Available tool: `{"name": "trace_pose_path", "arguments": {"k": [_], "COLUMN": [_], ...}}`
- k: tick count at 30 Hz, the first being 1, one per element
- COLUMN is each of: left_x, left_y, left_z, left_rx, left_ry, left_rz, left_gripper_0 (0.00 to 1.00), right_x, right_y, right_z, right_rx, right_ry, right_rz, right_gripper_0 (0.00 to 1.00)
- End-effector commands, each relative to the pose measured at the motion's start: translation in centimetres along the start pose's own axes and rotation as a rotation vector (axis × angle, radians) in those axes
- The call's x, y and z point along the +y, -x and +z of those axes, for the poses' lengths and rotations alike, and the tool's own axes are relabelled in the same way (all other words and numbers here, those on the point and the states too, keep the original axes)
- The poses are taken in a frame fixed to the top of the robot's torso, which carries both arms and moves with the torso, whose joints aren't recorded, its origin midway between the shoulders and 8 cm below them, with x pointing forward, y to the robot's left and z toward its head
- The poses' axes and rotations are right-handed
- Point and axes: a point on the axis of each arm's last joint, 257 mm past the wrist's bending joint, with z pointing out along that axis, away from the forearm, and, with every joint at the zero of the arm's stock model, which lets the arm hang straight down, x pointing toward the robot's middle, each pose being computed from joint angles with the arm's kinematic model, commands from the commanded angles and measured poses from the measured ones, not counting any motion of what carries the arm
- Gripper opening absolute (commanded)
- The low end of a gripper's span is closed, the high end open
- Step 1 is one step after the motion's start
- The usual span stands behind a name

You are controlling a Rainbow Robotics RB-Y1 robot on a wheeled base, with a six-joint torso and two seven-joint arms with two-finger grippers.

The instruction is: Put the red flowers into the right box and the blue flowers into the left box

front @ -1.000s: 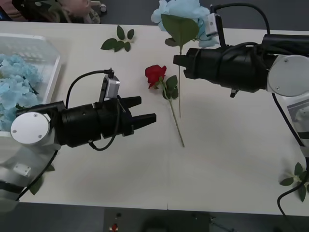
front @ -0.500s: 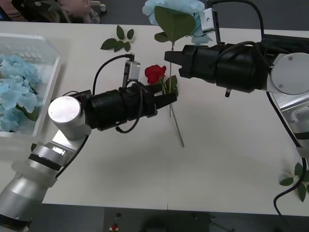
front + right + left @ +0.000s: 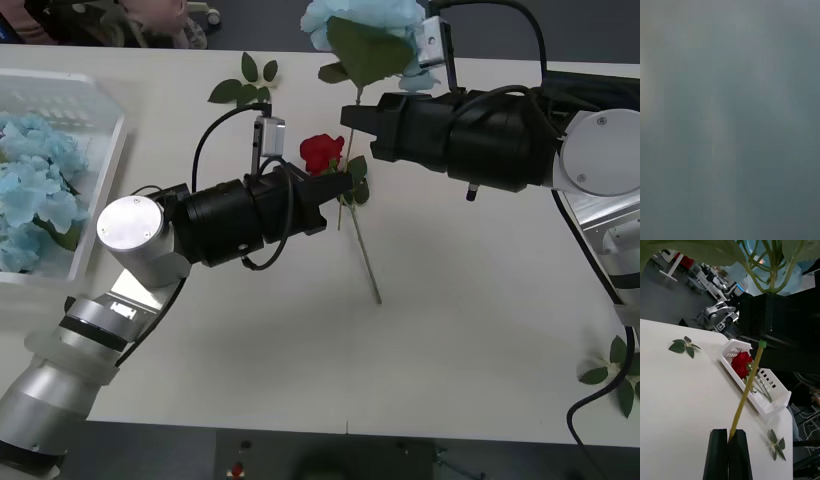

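Observation:
A blue flower (image 3: 365,20) hangs over the table's far edge, its stem gripped by my right gripper (image 3: 358,128). Lower down that stem (image 3: 747,390), my left gripper (image 3: 343,186) is shut too; in the left wrist view its black fingers (image 3: 719,453) pinch the stem. One red flower (image 3: 322,152) lies on the table just beyond the left gripper, its stem running toward me. The left box (image 3: 103,135) at the far left holds several blue flowers (image 3: 30,180). The right box (image 3: 767,397) has red flowers (image 3: 741,363) in it.
Loose green leaf sprigs lie at the back of the table (image 3: 247,85) and near its right edge (image 3: 615,365). My two arms meet over the middle of the table, with bare tabletop (image 3: 450,330) in front of them.
My left arm swung right and forward to the hanging stem and its open fingers shut on it. The right arm shifted slightly left with the blue flower.

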Motion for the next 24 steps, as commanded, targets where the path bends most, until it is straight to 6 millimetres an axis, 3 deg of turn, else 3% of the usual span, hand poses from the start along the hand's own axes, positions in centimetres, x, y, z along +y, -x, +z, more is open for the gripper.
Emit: {"name": "trace_pose_path", "arguments": {"k": [1, 5, 7, 8, 9, 11, 15, 17, 20, 24], "left_x": [-1.0, -0.9, -0.7, -0.6, -0.4, -0.2, 0.1, 0.2, -0.4, -1.2], "left_y": [2.3, 2.3, 2.3, 2.3, 2.3, 2.6, 3.3, 3.5, 3.4, 3.2], "left_z": [0.5, 0.5, 0.3, 0.2, -0.1, -0.6, -2.2, -3.9, -7.1, -13.4], "left_rx": [-0.030, -0.031, -0.026, -0.024, -0.023, -0.023, -0.011, -0.005, 0.003, 0.048], "left_ry": [-0.025, -0.020, -0.017, -0.015, -0.013, -0.012, -0.010, -0.015, -0.036, -0.027], "left_rz": [0.088, 0.097, 0.102, 0.104, 0.103, 0.105, 0.122, 0.100, 0.026, -0.076], "left_gripper_0": [0.00, 0.00, 0.00, 0.00, 0.00, 0.00, 0.00, 0.00, 0.00, 0.00], "right_x": [1.7, 1.4, 1.2, 1.1, 0.9, 0.8, 0.6, 0.5, 0.5, 0.3], "right_y": [2.0, 1.9, 2.1, 2.1, 2.1, 2.1, 2.1, 2.2, 2.2, 2.4], "right_z": [-0.2, -0.4, -0.6, -0.6, -0.6, -0.8, -1.1, -1.2, -1.3, -1.6], "right_rx": [-0.014, -0.012, -0.010, -0.012, -0.010, -0.006, -0.001, -0.003, -0.002, -0.003], "right_ry": [0.019, 0.012, 0.005, 0.001, -0.005, -0.008, -0.009, -0.010, -0.009, -0.015], "right_rz": [-0.094, -0.100, -0.106, -0.108, -0.111, -0.118, -0.115, -0.117, -0.116, -0.126], "right_gripper_0": [0.00, 0.00, 0.56, 0.73, 0.86, 0.97, 1.00, 1.00, 1.00, 1.00]}}
